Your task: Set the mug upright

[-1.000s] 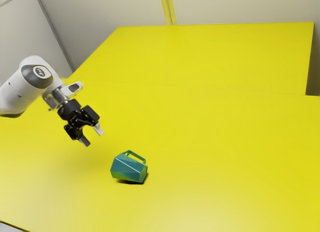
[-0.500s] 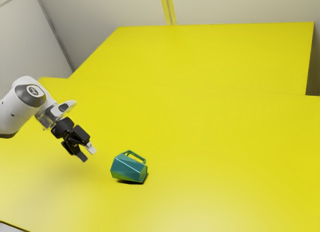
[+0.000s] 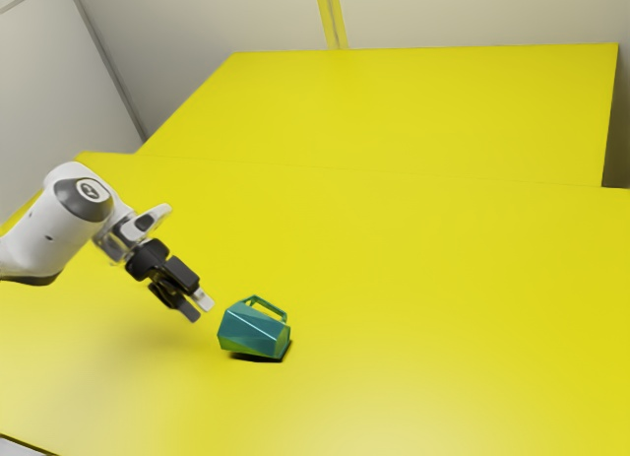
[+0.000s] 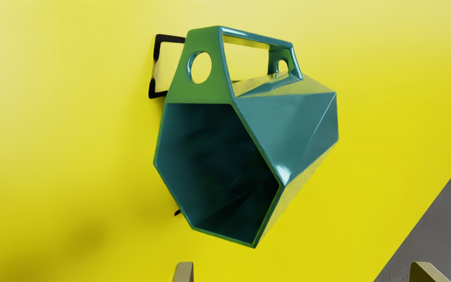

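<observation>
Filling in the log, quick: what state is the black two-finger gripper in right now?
Black two-finger gripper: open, fingertips apart, holding nothing; the teal faceted mug lies on its side just ahead of it.

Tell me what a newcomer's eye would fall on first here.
Probably the teal mug, lying on its side on the vivid yellow table, its dark mouth facing the black gripper. That yellow surface would come next, spreading across most of the exterior view. Then the white arm, reaching in from that view's left, its gripper open near the mug.
</observation>
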Controlling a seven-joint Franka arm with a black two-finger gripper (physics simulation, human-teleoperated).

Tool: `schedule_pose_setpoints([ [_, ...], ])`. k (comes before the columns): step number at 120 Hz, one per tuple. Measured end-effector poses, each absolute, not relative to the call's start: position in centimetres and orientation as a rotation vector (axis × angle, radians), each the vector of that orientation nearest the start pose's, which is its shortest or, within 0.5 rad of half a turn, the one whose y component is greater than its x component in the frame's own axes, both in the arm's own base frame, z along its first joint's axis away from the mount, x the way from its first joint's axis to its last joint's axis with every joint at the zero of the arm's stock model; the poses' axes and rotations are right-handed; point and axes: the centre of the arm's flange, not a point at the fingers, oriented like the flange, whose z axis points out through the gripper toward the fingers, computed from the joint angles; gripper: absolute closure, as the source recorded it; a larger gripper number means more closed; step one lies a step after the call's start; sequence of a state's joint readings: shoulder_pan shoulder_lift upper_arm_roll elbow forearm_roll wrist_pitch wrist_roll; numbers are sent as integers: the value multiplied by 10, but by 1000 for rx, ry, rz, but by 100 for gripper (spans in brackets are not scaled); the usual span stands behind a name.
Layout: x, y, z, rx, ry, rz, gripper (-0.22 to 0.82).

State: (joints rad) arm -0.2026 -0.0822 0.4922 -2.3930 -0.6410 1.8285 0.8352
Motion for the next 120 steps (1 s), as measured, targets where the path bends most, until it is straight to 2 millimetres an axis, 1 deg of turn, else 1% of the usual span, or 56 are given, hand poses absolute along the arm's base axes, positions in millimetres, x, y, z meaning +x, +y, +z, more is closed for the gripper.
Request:
schedule_pose_setpoints([
  [13,430,63,324,2342,-266,-94,0],
  [21,429,59,321,2334,-250,-88,0],
  [35,428,58,315,2334,-209,-70,0],
  [74,438,59,311,2382,-142,9,0],
  [100,440,43,302,2375,-103,27,0],
  [120,433,39,292,2352,-48,27,0],
])
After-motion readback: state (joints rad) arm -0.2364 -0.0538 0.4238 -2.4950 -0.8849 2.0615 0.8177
